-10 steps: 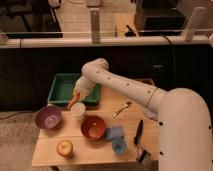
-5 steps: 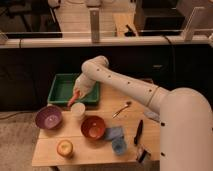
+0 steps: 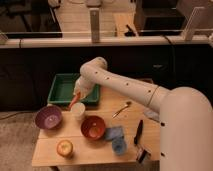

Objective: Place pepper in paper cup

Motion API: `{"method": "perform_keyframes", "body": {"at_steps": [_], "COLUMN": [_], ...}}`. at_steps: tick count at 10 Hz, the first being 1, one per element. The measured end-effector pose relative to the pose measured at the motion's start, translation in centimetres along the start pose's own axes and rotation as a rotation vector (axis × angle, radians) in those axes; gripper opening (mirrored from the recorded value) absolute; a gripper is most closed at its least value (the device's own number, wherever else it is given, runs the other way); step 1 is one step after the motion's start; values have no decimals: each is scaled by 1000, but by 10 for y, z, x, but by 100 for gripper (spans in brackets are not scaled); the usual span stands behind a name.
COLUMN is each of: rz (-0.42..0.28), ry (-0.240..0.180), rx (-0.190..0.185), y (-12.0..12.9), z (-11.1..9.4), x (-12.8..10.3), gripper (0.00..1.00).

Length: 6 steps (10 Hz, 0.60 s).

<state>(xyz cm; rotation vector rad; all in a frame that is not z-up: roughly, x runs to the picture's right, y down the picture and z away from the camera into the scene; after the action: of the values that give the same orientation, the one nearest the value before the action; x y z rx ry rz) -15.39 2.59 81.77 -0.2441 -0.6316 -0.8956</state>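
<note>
The gripper [image 3: 77, 94] is clamped tight on the pepper [image 3: 74, 100] — it has stayed at about the same height and now hangs just above the paper cup [image 3: 78, 111].

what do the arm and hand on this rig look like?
The arm has a smooth off-white shell: thick rounded tubular links, bulbous joints, a row of small dark dots along the forearm. No exposed cables show. The hand, just above the paper cup, is the same pale colour, small and tapered.
</note>
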Motion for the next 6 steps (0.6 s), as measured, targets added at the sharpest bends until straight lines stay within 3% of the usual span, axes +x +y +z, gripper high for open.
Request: {"method": "perform_keyframes", "body": {"at_steps": [6], "rz": [-37], "ry": [12], "rx": [-17], "y": [11], "z": [4], "x": [0], "gripper": [3]}}
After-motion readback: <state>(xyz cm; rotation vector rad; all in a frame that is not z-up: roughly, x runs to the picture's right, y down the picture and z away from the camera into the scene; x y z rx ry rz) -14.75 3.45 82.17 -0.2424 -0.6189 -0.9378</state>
